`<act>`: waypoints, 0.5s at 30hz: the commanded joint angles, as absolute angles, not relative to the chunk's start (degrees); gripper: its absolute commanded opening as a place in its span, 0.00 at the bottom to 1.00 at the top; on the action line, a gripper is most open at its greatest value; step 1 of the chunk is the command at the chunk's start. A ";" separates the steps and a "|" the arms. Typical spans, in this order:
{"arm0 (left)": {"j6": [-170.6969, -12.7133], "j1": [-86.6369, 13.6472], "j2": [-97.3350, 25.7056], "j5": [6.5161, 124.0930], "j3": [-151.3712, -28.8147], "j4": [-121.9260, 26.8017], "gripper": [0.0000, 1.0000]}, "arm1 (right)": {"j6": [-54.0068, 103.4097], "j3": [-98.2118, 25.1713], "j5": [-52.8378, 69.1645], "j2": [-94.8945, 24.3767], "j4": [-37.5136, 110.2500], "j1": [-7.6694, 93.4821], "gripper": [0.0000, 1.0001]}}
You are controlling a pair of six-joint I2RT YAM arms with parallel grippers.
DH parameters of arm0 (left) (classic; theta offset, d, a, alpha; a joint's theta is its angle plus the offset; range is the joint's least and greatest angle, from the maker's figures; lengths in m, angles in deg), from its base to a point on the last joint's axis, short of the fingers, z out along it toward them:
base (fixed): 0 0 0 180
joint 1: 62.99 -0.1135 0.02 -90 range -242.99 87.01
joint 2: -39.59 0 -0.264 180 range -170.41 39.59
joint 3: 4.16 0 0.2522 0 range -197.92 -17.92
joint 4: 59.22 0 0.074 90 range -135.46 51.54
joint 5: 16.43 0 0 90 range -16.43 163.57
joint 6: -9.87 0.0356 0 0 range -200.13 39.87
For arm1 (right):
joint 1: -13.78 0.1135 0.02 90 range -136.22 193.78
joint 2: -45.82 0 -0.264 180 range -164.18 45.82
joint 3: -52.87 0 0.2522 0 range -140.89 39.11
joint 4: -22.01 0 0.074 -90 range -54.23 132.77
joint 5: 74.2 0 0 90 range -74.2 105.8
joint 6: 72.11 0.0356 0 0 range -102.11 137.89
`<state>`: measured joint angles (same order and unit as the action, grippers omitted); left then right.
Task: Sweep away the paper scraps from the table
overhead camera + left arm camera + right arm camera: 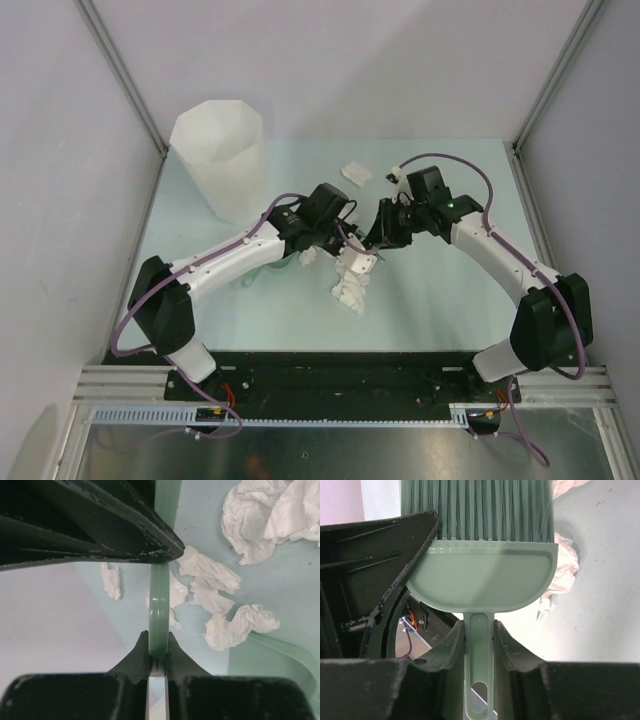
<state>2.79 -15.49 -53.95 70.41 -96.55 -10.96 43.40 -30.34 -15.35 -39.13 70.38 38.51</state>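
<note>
The left gripper (pixel 159 652) pinches the green brush; the right gripper (pixel 479 630) clamps the brush handle (pixel 480 662).

The paper scraps (pixel 352 280) are crumpled white wads, wrinkled and irregular. Most lie bunched in a loose heap near the middle of the pale mint-green desk (pixel 450 300), several of them touching. A small scrap (pixel 305 258) lies just left of the heap. A lone scrap (pixel 355 172) sits well apart, toward the far edge.
</note>
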 commanded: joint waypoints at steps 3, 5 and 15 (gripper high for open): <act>-14.36 -15.71 -52.87 67.07 -100.01 -12.76 0.00 | 38.73 -31.64 -12.33 -28.73 70.31 34.71 0.67; -21.54 -16.67 -51.73 63.91 -100.98 -12.41 0.00 | 37.06 -31.64 -9.00 -22.49 70.84 32.34 0.89; -48.21 -23.35 -43.21 30.27 -104.06 -6.09 0.00 | 19.92 -31.55 -22.84 -1.12 70.40 28.89 1.00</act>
<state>-34.56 -21.11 -49.64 50.56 -101.38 -7.83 29.24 -30.71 -12.51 -4.29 70.14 28.35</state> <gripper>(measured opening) 0.105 0.995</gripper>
